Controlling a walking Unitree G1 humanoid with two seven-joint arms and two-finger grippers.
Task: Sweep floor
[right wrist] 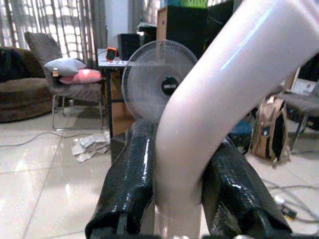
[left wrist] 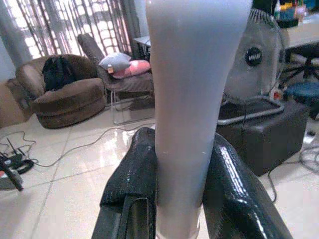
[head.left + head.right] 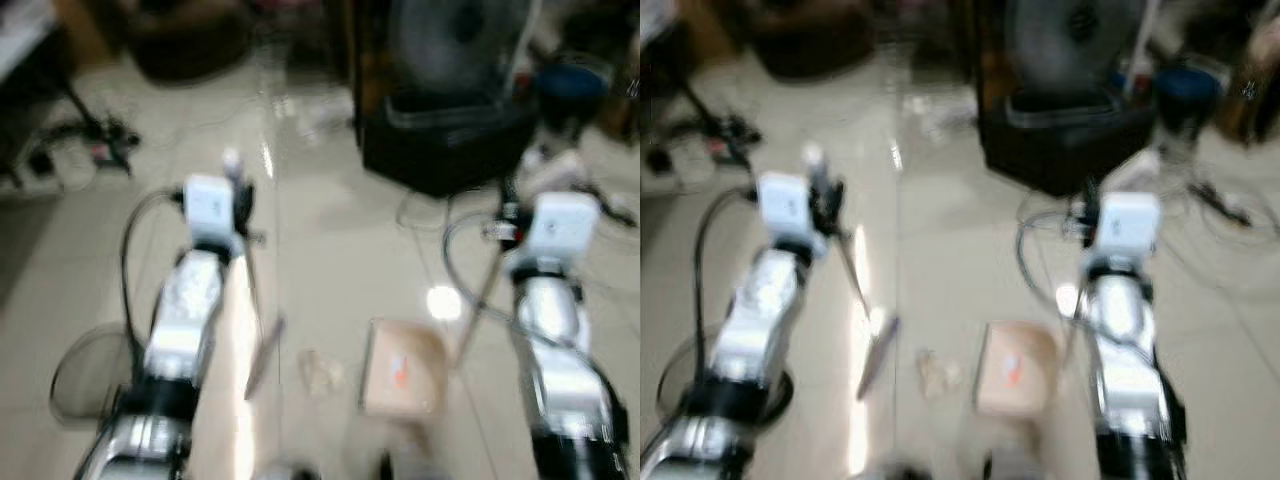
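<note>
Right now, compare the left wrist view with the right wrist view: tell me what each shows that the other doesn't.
Left wrist: the left gripper shut on a straight pale handle, with a black bag on the brown sofa.
Right wrist: the right gripper shut on a curved pale handle, crumpled paper on the floor and a backpack.
Both: the fan, and the chair with a pink cushion.

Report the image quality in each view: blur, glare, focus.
Left and right eye views: smeared by motion blur, with glare patches on the glossy floor. Left wrist view: sharp on the room, while the pale handle gripped by the left tool is soft; bright window backlight. Right wrist view: the fan is clear, while the curved handle in the right tool is soft.
</note>
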